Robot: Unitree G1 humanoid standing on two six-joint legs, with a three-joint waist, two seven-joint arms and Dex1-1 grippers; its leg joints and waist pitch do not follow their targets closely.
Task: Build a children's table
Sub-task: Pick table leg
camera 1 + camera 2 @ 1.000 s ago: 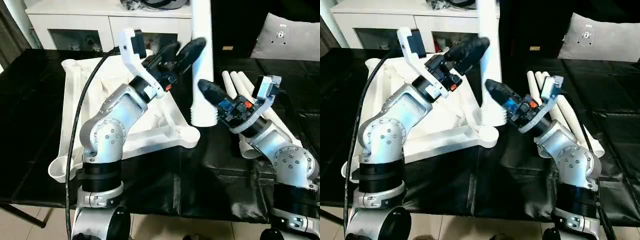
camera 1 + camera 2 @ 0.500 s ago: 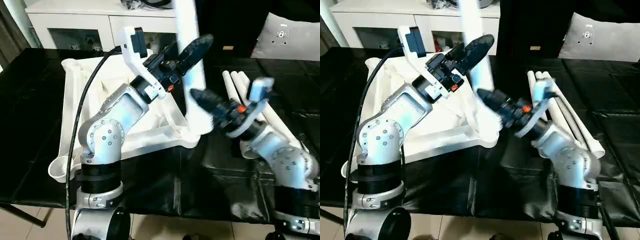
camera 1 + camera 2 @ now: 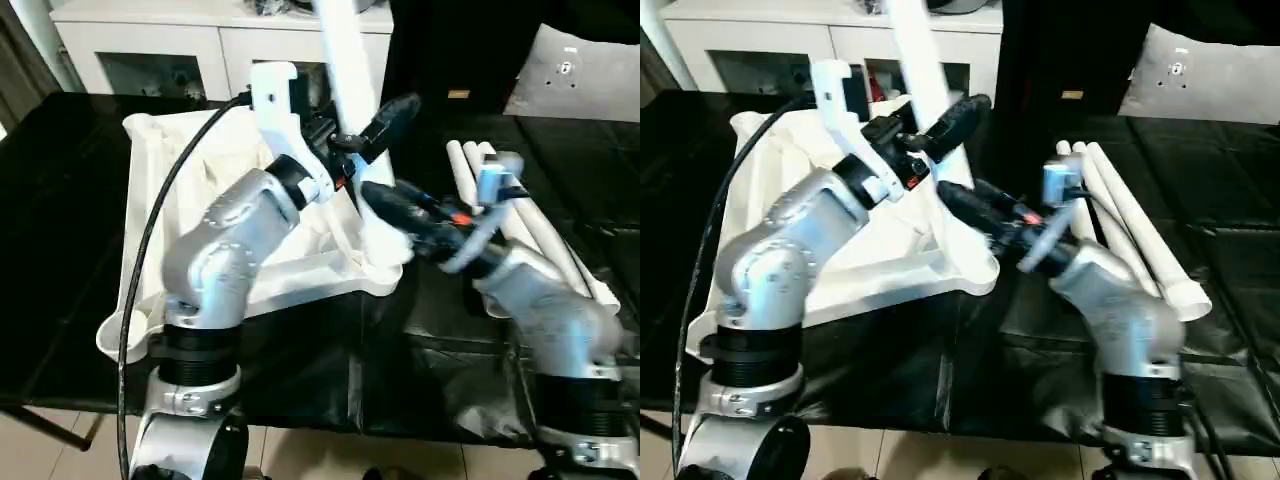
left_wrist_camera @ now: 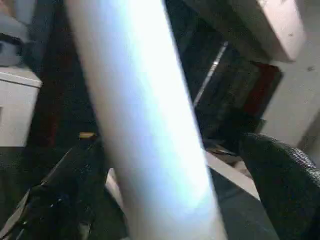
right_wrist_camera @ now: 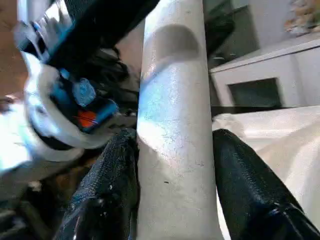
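Table top (image 3: 180,200): white, lying ribbed underside up on the black-covered work surface (image 3: 60,250), toward its left side.
Held leg (image 3: 345,80): white tube, tilted, foot at the top's near right corner socket (image 3: 385,275).
Right gripper (image 5: 175,165): clamped around that leg.
Left gripper (image 3: 372,120): spread wide beside the leg.
Spare legs (image 3: 510,200): lying together near the surface's right edge.
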